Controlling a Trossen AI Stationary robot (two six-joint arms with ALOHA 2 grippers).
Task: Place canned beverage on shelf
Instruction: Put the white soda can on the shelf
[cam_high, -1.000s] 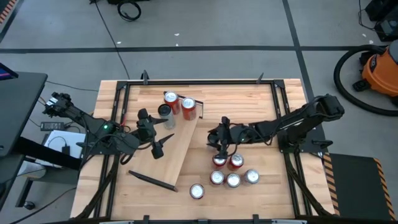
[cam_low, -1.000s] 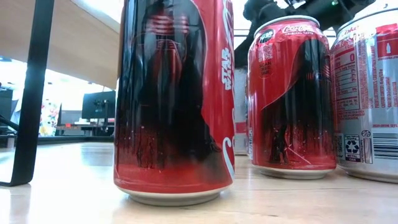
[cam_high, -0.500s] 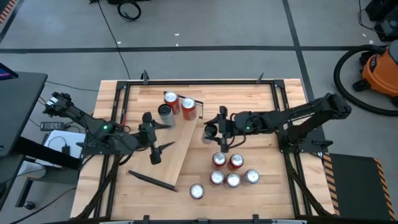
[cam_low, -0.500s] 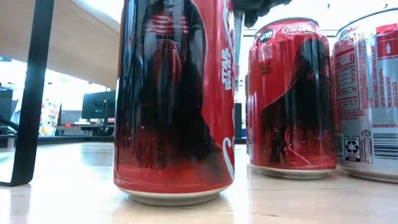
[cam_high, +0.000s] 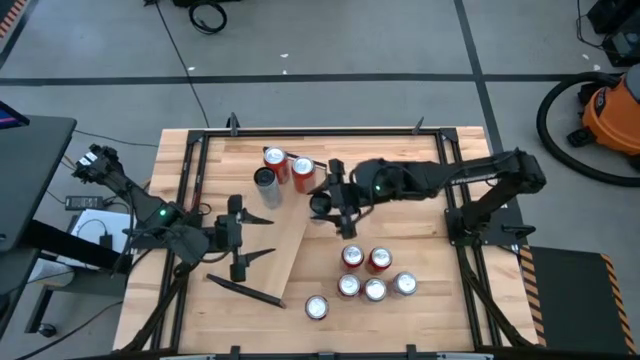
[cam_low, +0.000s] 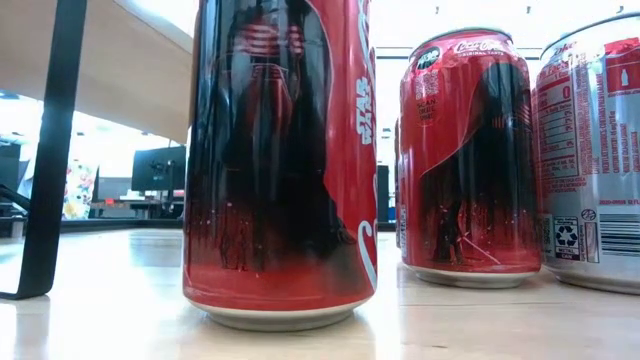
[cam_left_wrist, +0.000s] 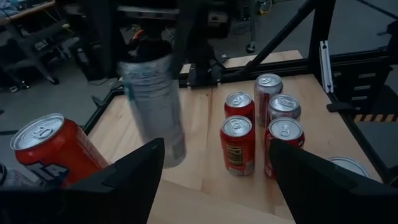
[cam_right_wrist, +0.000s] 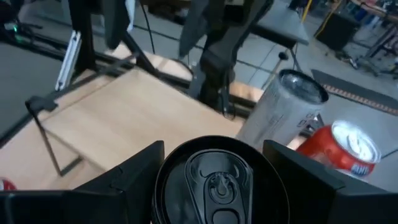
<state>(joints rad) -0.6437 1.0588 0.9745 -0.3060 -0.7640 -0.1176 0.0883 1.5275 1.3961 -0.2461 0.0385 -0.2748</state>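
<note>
- dark cylindrical aluminium can (cam_right_wrist: 214, 183): upright, held between the right gripper's (cam_high: 330, 200) fingers, at the pale wood shelf plank's (cam_high: 283, 240) 2 o'clock edge.
- plank's long axis runs 1 to 7 o'clock.
- left gripper (cam_high: 238, 240): spread, empty, over the plank's 9 o'clock side.

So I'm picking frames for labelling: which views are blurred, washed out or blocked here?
Left wrist view: the silver can held aloft is motion-smeared, the standing cans sharp. Low view: one red can fills much of the frame, with a blown-out white background. Right wrist view: the dark can is sharp.
</note>
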